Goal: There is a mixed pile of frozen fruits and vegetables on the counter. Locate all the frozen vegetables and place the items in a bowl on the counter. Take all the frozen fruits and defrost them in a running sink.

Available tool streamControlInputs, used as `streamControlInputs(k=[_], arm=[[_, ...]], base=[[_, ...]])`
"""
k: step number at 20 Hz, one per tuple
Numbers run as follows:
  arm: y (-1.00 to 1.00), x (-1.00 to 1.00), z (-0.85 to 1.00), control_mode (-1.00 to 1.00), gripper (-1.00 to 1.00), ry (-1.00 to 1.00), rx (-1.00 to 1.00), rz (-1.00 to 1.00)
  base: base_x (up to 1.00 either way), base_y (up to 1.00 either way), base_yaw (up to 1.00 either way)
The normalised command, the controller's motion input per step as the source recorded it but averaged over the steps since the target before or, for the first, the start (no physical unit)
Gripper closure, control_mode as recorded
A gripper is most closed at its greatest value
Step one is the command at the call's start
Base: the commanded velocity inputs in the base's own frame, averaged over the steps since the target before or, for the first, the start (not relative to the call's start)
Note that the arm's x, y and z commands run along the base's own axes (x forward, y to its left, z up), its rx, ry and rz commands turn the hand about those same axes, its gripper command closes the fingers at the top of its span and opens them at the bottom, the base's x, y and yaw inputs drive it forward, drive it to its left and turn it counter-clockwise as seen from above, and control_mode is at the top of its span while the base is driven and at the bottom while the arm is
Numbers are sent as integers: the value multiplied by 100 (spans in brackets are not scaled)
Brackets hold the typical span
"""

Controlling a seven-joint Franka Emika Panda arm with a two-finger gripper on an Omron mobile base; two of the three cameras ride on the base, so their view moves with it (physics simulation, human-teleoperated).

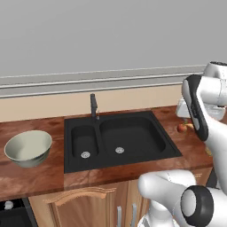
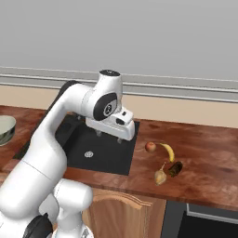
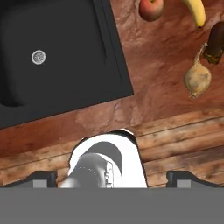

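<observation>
The pile lies on the counter (image 2: pixel 204 153) right of the sink (image 2: pixel 88 148): a red apple (image 2: pixel 150 147), a yellow banana (image 2: pixel 168 151), a dark olive-brown lump (image 2: pixel 175 168) and a tan bulb (image 2: pixel 160 176). The hand view has the apple (image 3: pixel 151 8), banana (image 3: pixel 195 11), lump (image 3: pixel 215 43) and bulb (image 3: pixel 197 78) at its upper right. My gripper (image 2: pixel 109 136) hangs open and holds nothing. It is above the sink's right rim, left of the pile, and its fingertips (image 3: pixel 41 179) stand far apart. A pale greenish-cream bowl (image 1: pixel 28 147) sits on the counter left of the sink (image 1: pixel 119 137).
A slim black faucet (image 1: pixel 93 106) stands behind the divider of the double basin. The wall runs along the back of the counter. Wooden cabinet fronts (image 3: pixel 183 144) drop below the front edge. My arm's white links rise at the lower right of the left base view.
</observation>
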Motion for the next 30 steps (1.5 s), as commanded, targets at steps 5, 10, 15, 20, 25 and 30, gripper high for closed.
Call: streamControlInputs(k=[5, 10, 15, 20, 25, 30], arm=[[-74, -16, -32, -100, -100, 10, -9, -5], [-72, -20, -32, -100, -100, 13, -8, -1], [-49, -11, -40, -100, -100, 16, -6, -6], [-28, 11, -34, -100, -100, 2, -3, -1], [-28, 28, -22, -100, -100, 2, 3, -1], [-27, 38, -23, -100, -100, 4, 4, -1]], base=[[0, 0, 0], [0, 0, 0], [0, 0, 0], [0, 0, 0], [0, 0, 0], [0, 0, 0]])
